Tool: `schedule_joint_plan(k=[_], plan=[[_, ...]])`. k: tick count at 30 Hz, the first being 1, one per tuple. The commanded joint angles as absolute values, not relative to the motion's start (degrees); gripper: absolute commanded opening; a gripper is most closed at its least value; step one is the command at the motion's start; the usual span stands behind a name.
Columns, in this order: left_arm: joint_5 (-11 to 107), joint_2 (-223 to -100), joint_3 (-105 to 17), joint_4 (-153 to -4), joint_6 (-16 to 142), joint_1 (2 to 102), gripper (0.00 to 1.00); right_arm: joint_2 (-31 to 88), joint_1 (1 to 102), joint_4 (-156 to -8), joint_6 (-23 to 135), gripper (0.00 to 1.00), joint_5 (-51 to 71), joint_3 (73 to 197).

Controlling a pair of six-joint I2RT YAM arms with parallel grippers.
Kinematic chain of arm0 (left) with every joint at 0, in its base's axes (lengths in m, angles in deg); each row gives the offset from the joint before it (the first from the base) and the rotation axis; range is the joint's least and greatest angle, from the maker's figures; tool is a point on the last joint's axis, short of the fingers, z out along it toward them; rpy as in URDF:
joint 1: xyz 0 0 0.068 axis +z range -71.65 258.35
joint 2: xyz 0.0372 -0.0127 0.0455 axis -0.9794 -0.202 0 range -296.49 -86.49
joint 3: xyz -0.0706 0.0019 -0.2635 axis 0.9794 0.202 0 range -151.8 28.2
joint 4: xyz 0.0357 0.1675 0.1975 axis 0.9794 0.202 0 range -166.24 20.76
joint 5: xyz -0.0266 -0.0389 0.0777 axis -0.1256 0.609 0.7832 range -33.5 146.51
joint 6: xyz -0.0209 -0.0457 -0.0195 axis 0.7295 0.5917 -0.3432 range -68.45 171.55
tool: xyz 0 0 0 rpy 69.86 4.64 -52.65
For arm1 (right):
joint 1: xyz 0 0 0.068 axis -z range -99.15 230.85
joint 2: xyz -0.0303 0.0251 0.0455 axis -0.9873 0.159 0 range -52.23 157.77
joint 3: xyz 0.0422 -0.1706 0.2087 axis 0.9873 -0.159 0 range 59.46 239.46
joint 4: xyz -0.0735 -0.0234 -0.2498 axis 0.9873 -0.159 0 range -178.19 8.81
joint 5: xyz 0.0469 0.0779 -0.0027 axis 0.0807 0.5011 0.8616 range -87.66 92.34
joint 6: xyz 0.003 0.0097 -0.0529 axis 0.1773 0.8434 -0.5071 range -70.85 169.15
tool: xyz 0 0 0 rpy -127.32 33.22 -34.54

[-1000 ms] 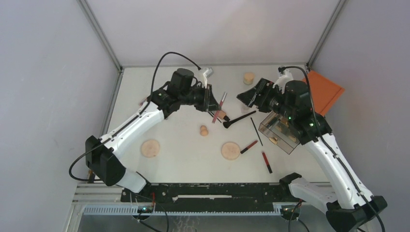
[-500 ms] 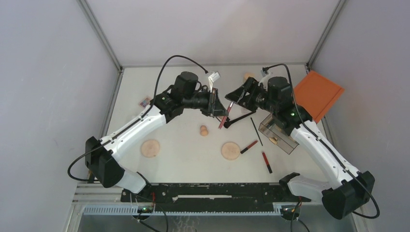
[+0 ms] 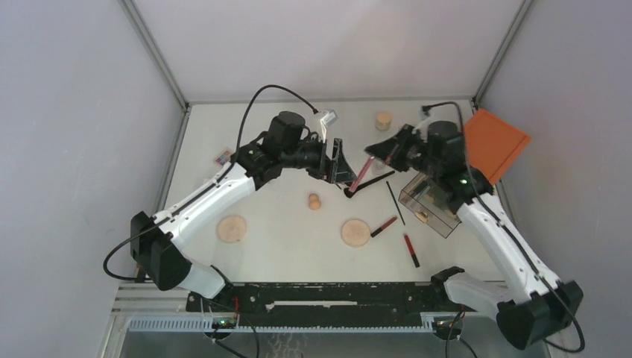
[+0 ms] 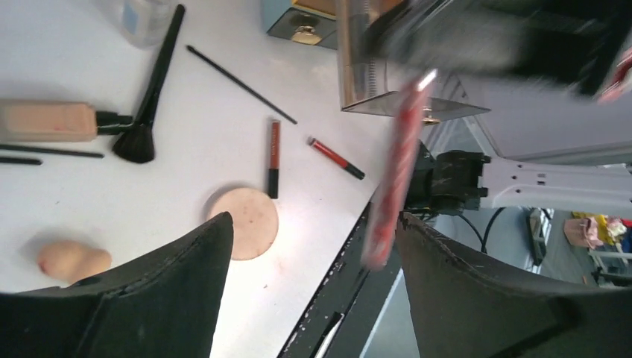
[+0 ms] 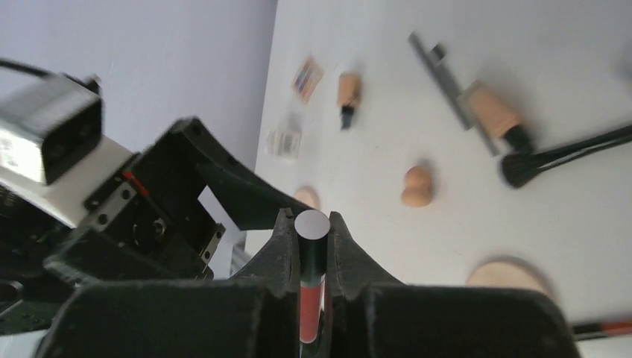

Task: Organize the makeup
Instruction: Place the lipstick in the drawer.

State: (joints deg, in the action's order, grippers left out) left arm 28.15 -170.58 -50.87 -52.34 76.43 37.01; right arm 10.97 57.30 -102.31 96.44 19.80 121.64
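Note:
A red lip tube with a black cap hangs over the middle of the table, and my right gripper is shut on it. In the right wrist view the fingers clamp the tube on both sides near its cap. My left gripper stands open right beside it. In the left wrist view the blurred tube ends between the spread left gripper, close to one finger. Loose makeup lies below: a black brush, a sponge, tan discs, red pencils.
A clear drawer box stands at the right under my right arm, with an orange lid behind it. Another disc lies at the left, a small palette near the left edge, and a thin black brush beside the box.
The right gripper came in and shut on the red tube that the left gripper held. The left gripper has opened its fingers off the tube.

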Motion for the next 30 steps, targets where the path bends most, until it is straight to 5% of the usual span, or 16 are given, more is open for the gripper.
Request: schedule_joint_plan(k=[1, 9, 22, 26, 30], plan=[[33.1, -168.5, -50.8, -49.8, 74.5, 38.7, 0.83, -0.6, 66.8, -109.4, 88.8, 0.00, 12.5, 122.5], [50.0, -176.3, -54.7, -41.1, 80.1, 44.8, 0.83, -10.3, 88.5, -127.9, 74.5, 0.00, 4.1, 126.0], [56.7, -196.7, -65.6, -37.0, 87.7, 50.2, 0.83, -3.8, 89.9, -132.7, 72.0, 0.00, 5.0, 122.2], [60.0, -201.0, -69.6, -35.6, 89.5, 50.2, 0.83, -2.1, 89.9, -133.1, 72.6, 0.52, 6.5, 122.0], [64.1, -205.2, -74.6, -33.2, 91.9, 50.2, 0.79, -4.9, 89.9, -132.8, 72.6, 0.63, 4.1, 123.1]])
